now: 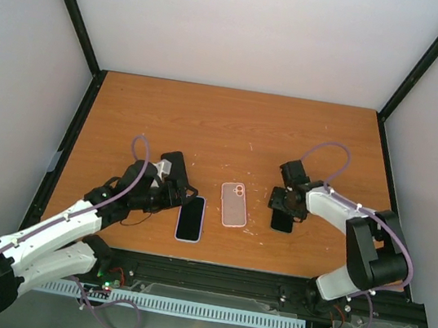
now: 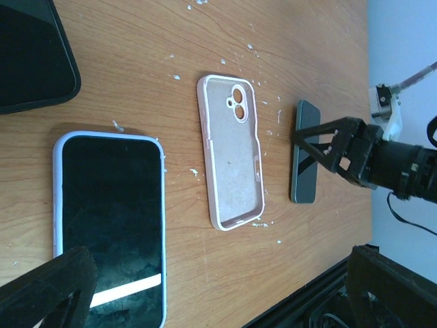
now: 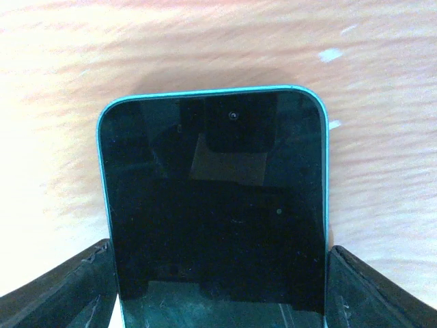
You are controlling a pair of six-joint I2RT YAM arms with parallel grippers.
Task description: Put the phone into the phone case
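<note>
The right gripper (image 1: 285, 204) straddles the phone (image 3: 215, 205), pinching it. The left gripper (image 1: 180, 183) gapes wide, case (image 2: 231, 160) ahead.

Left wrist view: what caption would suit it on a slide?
Lavender-edged phone, empty pink case and teal phone in a row, the right end effector straddling the last.

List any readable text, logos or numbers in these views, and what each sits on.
None can be read in any view.
Screen of the lilac-edged black-glass phone: dark, only a glare streak.
Inside of the empty pink plastic phone case: plain, no marking.
Screen of the teal-edged black-glass phone: dark, only reflections.
Shells of the white robot arm links: any label there is too small to tell.
</note>
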